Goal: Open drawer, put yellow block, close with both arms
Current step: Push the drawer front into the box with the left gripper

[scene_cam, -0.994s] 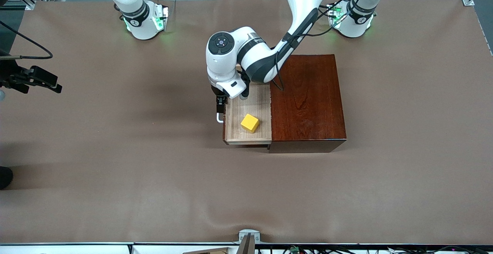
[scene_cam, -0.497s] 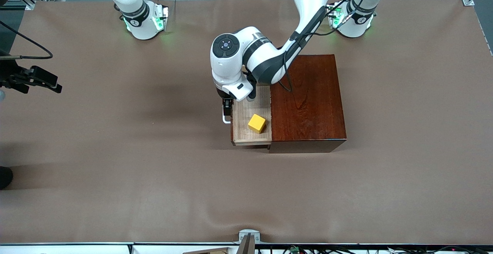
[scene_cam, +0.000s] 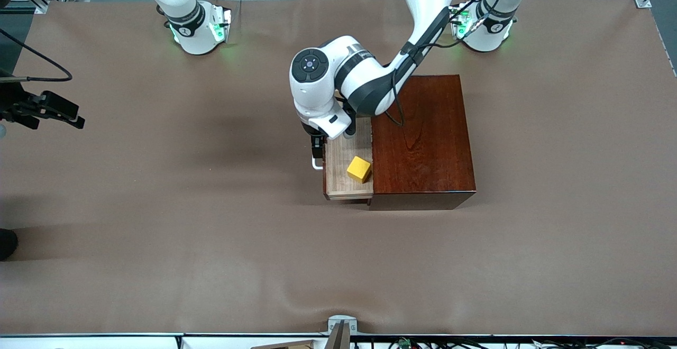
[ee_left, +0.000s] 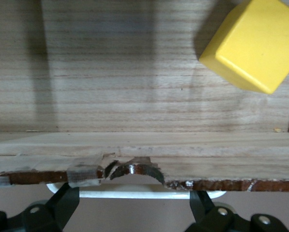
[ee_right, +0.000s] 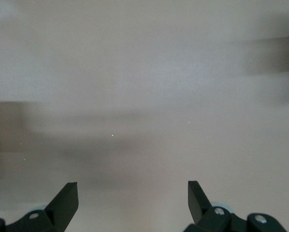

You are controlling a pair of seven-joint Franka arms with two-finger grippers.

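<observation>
One yellow block (scene_cam: 359, 169); one drawer (scene_cam: 338, 180); one dark wooden box (scene_cam: 423, 143); two robot arms.

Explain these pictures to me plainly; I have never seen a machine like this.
Two white robot arms stand at a brown-covered table. One picture looks down from across the table; the other two come from cameras on each arm's wrist. On the table sits a glossy dark wooden box with a pale wooden drawer partly out and a small yellow cube lying in it. The left gripper is at the drawer's white bar handle, fingers spread either side. The right gripper waits open, holding nothing.
</observation>
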